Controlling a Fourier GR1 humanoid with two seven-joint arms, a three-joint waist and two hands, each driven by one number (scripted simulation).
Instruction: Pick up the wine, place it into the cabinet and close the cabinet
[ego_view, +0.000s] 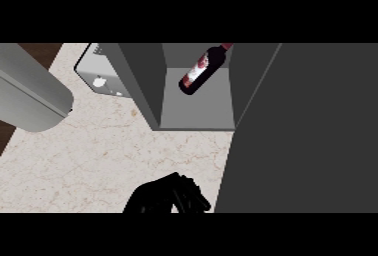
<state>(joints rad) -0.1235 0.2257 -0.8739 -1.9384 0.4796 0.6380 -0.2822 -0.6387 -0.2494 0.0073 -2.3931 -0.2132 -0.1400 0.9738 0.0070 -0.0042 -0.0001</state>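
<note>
The wine bottle (200, 71), dark with a red and white label, lies tilted inside the open grey cabinet (196, 107), its base toward me and its neck toward the back. No hand touches it. My left hand (167, 197) shows at the lower middle, over the counter, right beside the left edge of the cabinet door (303, 135); its fingers look relaxed and hold nothing. A large grey rounded object stands at the upper left.
The big dark cabinet door stands swung out and fills the right side. A light grey appliance (100, 74) sits on the pale marble counter (96, 155) left of the cabinet. The counter's edge runs along the far left.
</note>
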